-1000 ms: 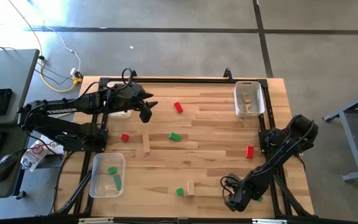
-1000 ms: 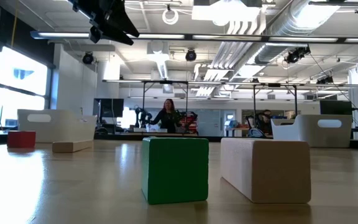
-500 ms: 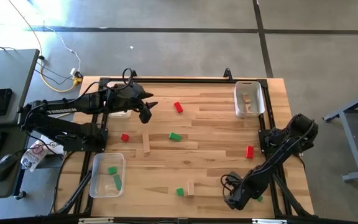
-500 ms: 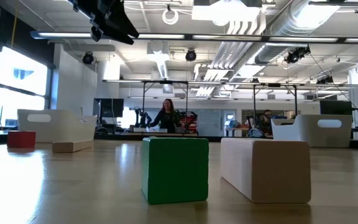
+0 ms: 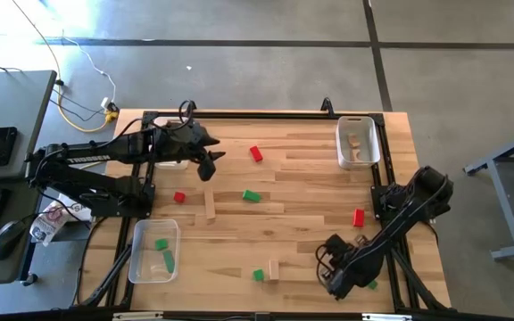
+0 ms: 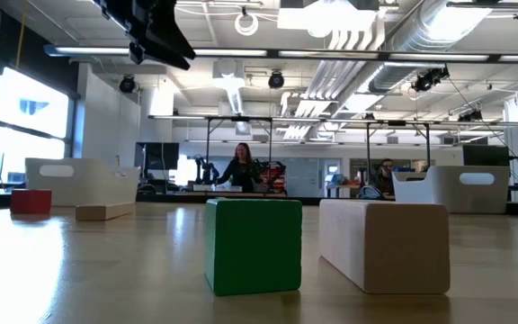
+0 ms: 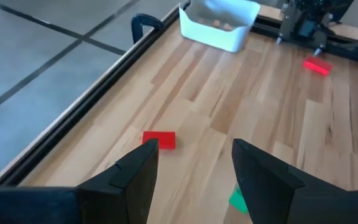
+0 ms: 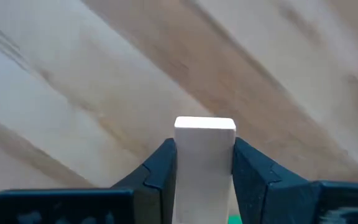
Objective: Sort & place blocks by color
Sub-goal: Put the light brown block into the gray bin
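Small red, green and plain wood blocks lie scattered on the wooden table (image 5: 310,178): red ones (image 5: 255,153) (image 5: 179,197) (image 5: 358,217), green ones (image 5: 252,195) (image 5: 258,275), wood ones (image 5: 210,207) (image 5: 273,269). My right gripper (image 5: 333,272) is near the table's near right corner, shut on a light wood block (image 8: 205,134). My left gripper (image 5: 208,166) hangs open above the far left of the table, and a red block (image 7: 159,140) lies beyond its fingers. My right gripper pinches the light wood block by its two long sides (image 8: 185,163) between its two fingers. The fingers lie along the block, and its end face (image 8: 205,124) reaches just past the fingertips. I cannot tell whether the block is clear of the table.
A white tray (image 5: 357,125) with wood blocks stands at the far right. A clear tray (image 5: 141,265) with green blocks is at the near left. Another white tray (image 5: 172,163) lies under my left arm. A green block (image 5: 371,285) lies beside my right gripper.
My right gripper has shifted a little toward the table's far edge, away from the near right corner. My left gripper has turned slightly in place.
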`<state>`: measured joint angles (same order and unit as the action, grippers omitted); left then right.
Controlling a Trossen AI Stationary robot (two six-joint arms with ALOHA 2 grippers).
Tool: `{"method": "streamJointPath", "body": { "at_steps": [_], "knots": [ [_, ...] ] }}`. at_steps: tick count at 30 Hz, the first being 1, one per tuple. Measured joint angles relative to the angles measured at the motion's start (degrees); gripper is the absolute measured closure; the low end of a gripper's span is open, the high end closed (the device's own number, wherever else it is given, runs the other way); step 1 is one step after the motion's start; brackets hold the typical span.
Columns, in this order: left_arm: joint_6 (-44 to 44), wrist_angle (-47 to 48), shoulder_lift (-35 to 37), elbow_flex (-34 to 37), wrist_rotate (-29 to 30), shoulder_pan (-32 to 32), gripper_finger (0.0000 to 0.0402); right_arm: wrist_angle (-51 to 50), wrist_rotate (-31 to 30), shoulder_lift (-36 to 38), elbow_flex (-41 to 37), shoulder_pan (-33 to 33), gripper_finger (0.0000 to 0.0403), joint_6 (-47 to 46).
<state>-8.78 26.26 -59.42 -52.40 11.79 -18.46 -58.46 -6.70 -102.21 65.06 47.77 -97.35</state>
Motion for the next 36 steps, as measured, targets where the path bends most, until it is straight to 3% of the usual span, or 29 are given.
{"method": "streamJointPath", "body": {
  "at_steps": [8,14,36],
  "knots": [
    [1.4,3.1,0.0,0.0,-0.8,0.0,0.0209,-9.1,-2.7,0.5,1.4,-4.9,0.0305,6.1],
    [3.9,3.8,-0.7,0.0,-0.8,0.0,0.0209,-14.6,-8.3,2.7,1.4,-10.9,0.0305,11.4],
    [13.3,2.1,-10.3,0.0,0.9,0.0,0.0209,-25.3,-28.5,21.0,1.5,-38.5,0.0305,32.0]
  ]
}}
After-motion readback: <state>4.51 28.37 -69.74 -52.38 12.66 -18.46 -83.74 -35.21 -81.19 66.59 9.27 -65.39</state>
